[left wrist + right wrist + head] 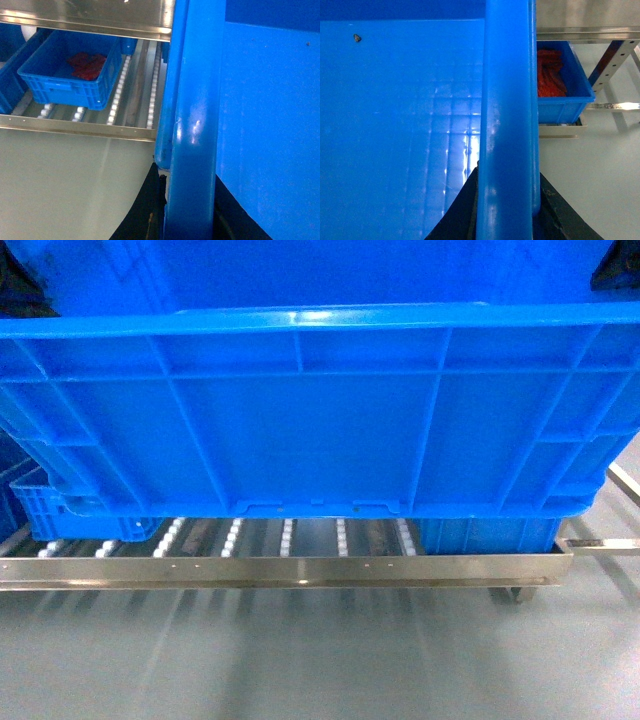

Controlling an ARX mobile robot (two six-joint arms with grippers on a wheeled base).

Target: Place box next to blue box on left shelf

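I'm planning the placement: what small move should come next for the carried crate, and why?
Probably shift the big blue crate a little to the left, still held up, to line it up with the bare rollers of the left shelf: it hangs just in front of that gap, between smaller blue bins at left and right.

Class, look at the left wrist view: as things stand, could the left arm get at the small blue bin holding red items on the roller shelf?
Probably not. The left gripper is clamped on the rim of the big blue crate, so it isn't free, and the crate sits between the robot and the small bin on the shelf.
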